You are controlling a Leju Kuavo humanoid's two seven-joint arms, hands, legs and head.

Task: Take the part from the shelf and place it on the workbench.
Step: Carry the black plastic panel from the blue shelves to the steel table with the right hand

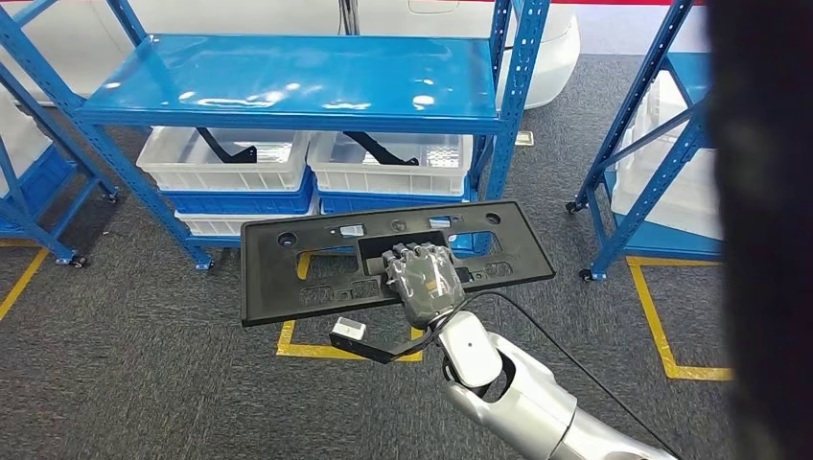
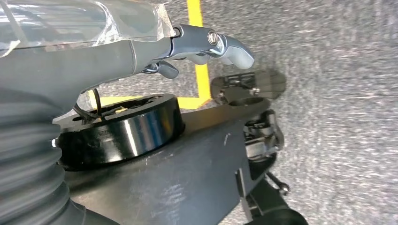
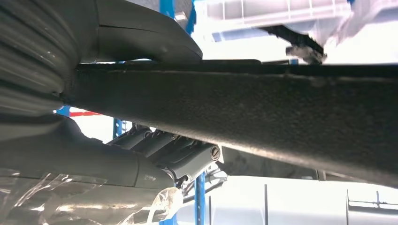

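Observation:
The part is a flat black rectangular panel with cut-outs, held level above the grey floor in front of the blue shelf. My right hand grips it at the middle of its near edge, fingers lying on top. In the right wrist view the panel's edge runs across the picture, with the thumb on one side and the fingers on the other. My left hand hangs over the carpet with nothing in it, its fingers loosely extended.
Under the shelf board stand two white bins on blue ones, each with a dark part inside. A second blue rack stands at the right. Yellow tape marks the floor. A dark blurred shape covers the right edge.

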